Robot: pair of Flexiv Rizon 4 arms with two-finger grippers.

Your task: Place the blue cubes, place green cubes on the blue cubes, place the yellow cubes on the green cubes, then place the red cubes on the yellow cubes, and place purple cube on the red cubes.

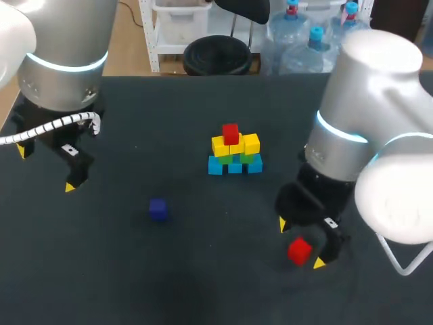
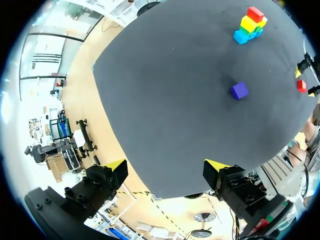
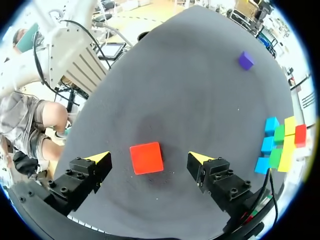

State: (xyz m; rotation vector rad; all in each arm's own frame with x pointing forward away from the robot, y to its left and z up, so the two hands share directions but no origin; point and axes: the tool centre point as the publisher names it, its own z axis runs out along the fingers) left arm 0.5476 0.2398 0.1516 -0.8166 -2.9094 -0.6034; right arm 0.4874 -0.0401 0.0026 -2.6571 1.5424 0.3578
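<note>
At the middle of the dark table (image 1: pixel 203 291), the head view shows the cube stack (image 1: pixel 234 152): blue at the base, then green, yellow and one red on top. The purple cube (image 1: pixel 158 209) lies near the stack's left front. The loose red cube (image 1: pixel 299 251) sits off its right front, between the spread fingers of the right gripper (image 1: pixel 300 244). The left gripper (image 1: pixel 46 168) hangs well left of the stack. The left wrist view shows the left gripper (image 2: pixel 167 167) spread wide and empty, the stack far ahead. In the right wrist view the loose red cube (image 3: pixel 146 158) lies between the parted fingers, seemingly touching neither.
</note>
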